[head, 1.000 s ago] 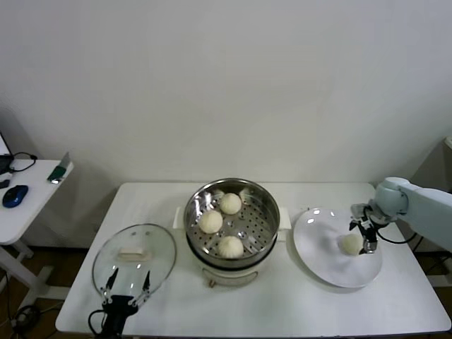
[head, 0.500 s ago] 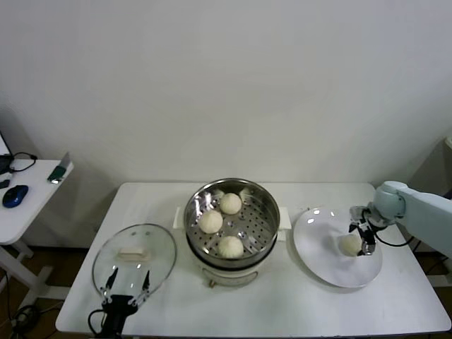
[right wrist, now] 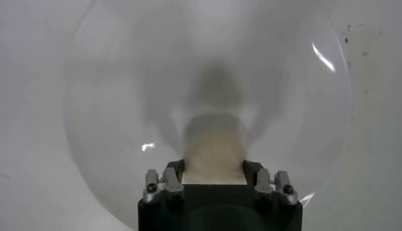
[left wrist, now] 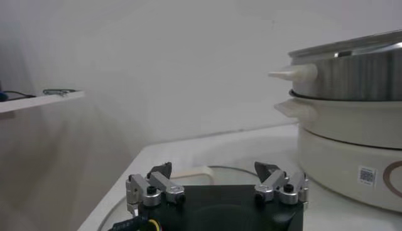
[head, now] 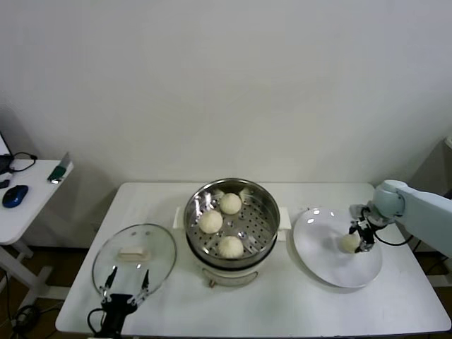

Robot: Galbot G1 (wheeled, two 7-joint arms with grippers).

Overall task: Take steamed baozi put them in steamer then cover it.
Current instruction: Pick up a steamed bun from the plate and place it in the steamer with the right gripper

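Note:
Three steamed baozi [head: 230, 203] lie in the steel steamer [head: 266, 212] on its cream pot base at the table's middle. A fourth baozi [head: 349, 243] is over the white plate [head: 318, 247] at the right. My right gripper [head: 360, 237] is closing on it. In the right wrist view the baozi [right wrist: 213, 147] is between the fingers of my right gripper [right wrist: 213, 171]. The glass cover [head: 134, 258] lies flat at the front left. My left gripper [head: 127, 286] hangs open and empty at its near edge. It also shows in the left wrist view [left wrist: 217, 171].
A side table [head: 28, 191] with a blue mouse and cables stands at the far left. The pot base [left wrist: 352, 144] and steamer [left wrist: 352, 69] rise close beside my left gripper. The table's right edge lies just past the plate.
My right gripper has moved slightly down over the plate and is closing round the baozi. The left arm, the cover and the steamer have not moved.

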